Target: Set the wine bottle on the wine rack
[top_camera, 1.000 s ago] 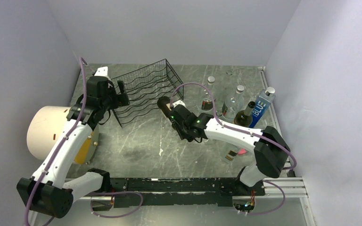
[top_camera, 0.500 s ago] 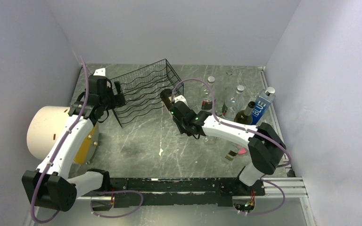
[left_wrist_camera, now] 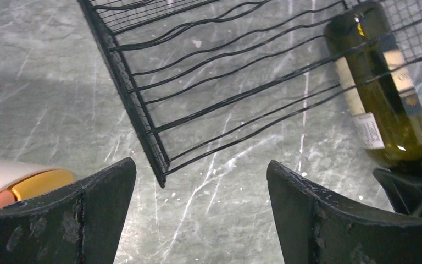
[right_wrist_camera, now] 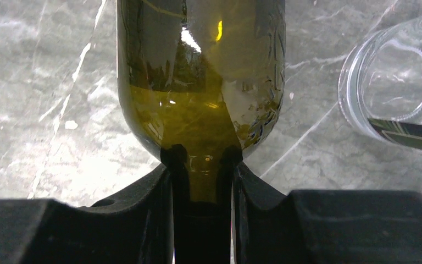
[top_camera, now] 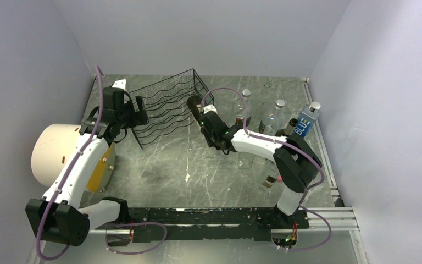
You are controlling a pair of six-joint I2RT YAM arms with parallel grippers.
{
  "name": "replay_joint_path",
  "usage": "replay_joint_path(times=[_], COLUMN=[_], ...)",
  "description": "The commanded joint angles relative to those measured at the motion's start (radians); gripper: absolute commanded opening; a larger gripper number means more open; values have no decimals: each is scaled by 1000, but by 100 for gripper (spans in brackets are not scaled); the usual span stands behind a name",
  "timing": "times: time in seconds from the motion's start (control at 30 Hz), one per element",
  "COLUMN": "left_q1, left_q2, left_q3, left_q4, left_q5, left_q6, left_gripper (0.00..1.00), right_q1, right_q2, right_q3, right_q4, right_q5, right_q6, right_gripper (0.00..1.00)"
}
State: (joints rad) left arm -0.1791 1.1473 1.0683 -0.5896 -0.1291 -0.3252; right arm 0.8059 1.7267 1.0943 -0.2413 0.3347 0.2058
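Green wine bottle (right_wrist_camera: 200, 71) sits pinched by its neck in the right hand (right_wrist_camera: 200, 158); left hand (left_wrist_camera: 200, 190) gapes wide.

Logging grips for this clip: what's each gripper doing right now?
Left gripper: open, holding nothing.
Right gripper: shut on the wine bottle, at its neck.

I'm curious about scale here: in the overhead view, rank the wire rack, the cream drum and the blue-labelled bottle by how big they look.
1. wine rack and cream drum: about alike, too close to rank.
2. blue-labelled bottle: clearly smallest.
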Motion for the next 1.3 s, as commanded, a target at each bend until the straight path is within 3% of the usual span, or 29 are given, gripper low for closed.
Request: replay_joint_path(times=[0.0,0.73,0.97,1.27], left_q1=[9,9,9,9], left_q2=[-26,-63,-70,-80], left_q3=[59,120,128,135], left_q4=[-4,1,-8,-10], left_q5=[117,376,391,384], left_q6=[36,53,53,42], left_gripper=[92,93,93,95], right_q1=[-31,-117,-118,-118], right_q2=[12,249,287,281], right_q3=[73,258,304,304], right_q4=[210,311,261,246], right_q5=[-2,-63,-36,-68], right_q6=[-33,-88,-139,-144], right_gripper=[0,0,19,63])
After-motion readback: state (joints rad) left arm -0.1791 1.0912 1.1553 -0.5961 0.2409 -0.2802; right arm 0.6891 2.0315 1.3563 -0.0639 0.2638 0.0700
